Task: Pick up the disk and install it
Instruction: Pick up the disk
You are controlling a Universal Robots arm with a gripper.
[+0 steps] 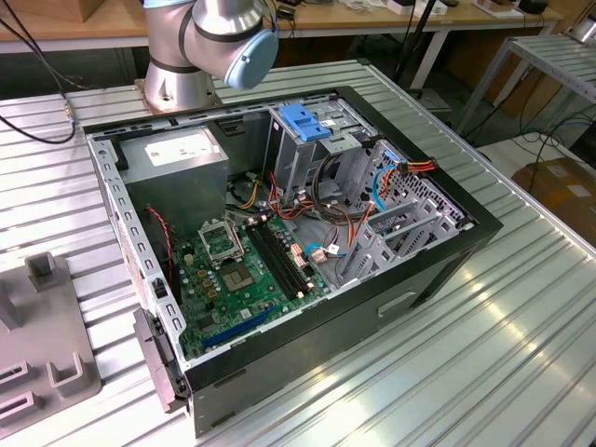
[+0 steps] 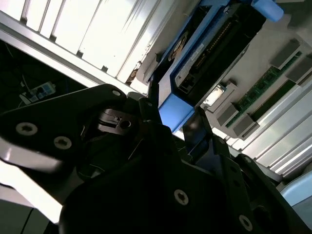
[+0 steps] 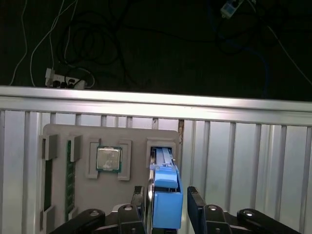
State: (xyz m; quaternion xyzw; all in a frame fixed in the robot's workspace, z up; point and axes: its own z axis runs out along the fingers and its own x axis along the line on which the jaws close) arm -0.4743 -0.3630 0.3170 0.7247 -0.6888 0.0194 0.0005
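Step in hand: we judge this to be the grasp on the disk (image 3: 165, 178), with no lift begun
Disk: it stands on edge in a slot of the grey fixture tray (image 3: 131, 135), which sits on the ribbed tabletop (image 3: 243, 161); its blue rail (image 3: 168, 207) faces the camera
Neighbours: a processor chip (image 3: 108, 159) and memory sticks (image 3: 69, 170) lie in other pockets of the same tray, apart from the disk
Pincer: the pincer (image 3: 166, 197) straddles the disk, one finger on each broad side; a dark sliver shows between the blue rail and one finger (image 3: 195, 201), so we read it as parted, not yet clamped
Centring: that sliver is on one side only, so we would centre the pincer over the disk, letting both pads meet it together rather than shoving it against the slot wall
Contact: we would bear on the flat sides squarely, since a tilted hold could bind the disk in its slot
Care: the plastic rail may flex, so a firm, gentle squeeze seems wise
Elsewhere: the open computer case (image 1: 279, 233), with its blue-topped cage (image 1: 307, 126), lies on the tabletop in the exterior view
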